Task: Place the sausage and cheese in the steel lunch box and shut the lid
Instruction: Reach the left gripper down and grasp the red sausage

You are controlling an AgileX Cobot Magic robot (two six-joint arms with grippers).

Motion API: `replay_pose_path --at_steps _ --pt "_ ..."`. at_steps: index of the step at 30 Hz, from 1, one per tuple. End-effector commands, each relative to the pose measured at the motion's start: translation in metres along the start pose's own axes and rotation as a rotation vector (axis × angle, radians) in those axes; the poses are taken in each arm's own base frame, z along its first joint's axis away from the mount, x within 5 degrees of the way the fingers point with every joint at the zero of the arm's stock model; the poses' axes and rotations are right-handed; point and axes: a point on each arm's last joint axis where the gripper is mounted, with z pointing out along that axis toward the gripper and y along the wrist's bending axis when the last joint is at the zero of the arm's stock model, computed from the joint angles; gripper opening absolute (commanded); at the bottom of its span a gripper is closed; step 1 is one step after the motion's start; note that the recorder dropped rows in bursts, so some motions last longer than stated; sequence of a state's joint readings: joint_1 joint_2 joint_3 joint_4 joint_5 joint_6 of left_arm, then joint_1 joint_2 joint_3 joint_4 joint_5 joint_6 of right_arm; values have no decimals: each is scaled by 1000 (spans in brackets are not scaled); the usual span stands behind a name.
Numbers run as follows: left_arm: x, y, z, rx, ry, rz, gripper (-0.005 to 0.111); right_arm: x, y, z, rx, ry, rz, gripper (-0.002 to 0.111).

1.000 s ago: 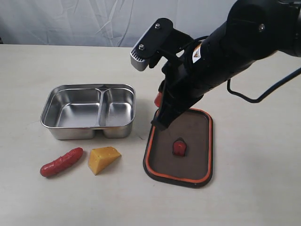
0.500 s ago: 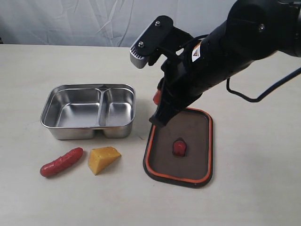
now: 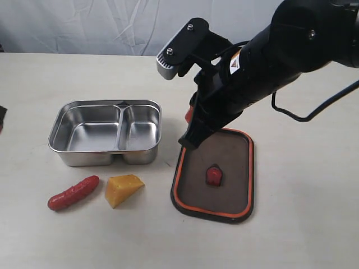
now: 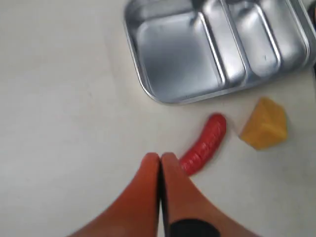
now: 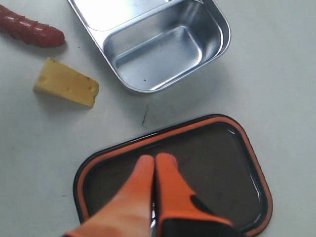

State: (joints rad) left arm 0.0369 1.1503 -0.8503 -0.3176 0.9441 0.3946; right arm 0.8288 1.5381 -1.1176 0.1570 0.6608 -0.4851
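Note:
The steel lunch box (image 3: pixel 104 103) stands open with both compartments bare. In front of it lie the red sausage (image 3: pixel 73 193) and, to its right, the yellow cheese (image 3: pixel 124 189). The dark lid (image 3: pixel 233 157) lies to the right of the box, orange seal rim and valve (image 3: pixel 213 176) facing up. My right gripper (image 5: pixel 155 160) is shut with nothing in it, hovering over the lid's (image 5: pixel 217 163) near-left part. My left gripper (image 4: pixel 160 158) is also shut on nothing, above the table just short of the sausage (image 4: pixel 205 145), with the cheese (image 4: pixel 264 124) and box (image 4: pixel 173 54) beyond.
The right arm (image 3: pixel 263 61) reaches from the upper right across the lid, its cable trailing to the right. A dark tip of the left arm (image 3: pixel 1 116) shows at the left edge. Pale tabletop surrounds everything.
The right arm has barely shifted above the lid. A dark part of the left arm has come into the exterior view at the left edge.

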Motion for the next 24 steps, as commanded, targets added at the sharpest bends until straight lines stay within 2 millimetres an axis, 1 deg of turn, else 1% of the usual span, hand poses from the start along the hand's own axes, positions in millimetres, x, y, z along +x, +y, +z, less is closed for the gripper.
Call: replay_pose_path --at_steps 1,3,5,7,10,11,13,14,18,24 --pt "3 5 46 118 202 -69 0 4 -3 -3 28 36 10 0" --pt "5 2 59 194 251 -137 0 5 -5 -3 50 53 16 0" --pt "7 0 63 239 297 -106 1 6 -5 -3 49 63 12 0" --pt "9 -1 64 263 317 -75 9 6 -5 -3 50 64 11 0" --pt "9 -4 64 301 318 -47 29 6 -5 -3 50 64 13 0" --pt "9 -4 65 316 314 -32 39 6 -5 -3 50 64 13 0" --pt "8 -5 67 333 307 13 50 6 -5 -3 54 63 10 0" --pt "7 -4 68 340 295 45 53 6 -5 -3 58 65 5 0" --pt "5 -7 79 386 283 100 54 6 -6 -3 63 57 2 0" --pt "7 -24 108 334 327 335 54 5 -6 -3 67 52 -1 0"
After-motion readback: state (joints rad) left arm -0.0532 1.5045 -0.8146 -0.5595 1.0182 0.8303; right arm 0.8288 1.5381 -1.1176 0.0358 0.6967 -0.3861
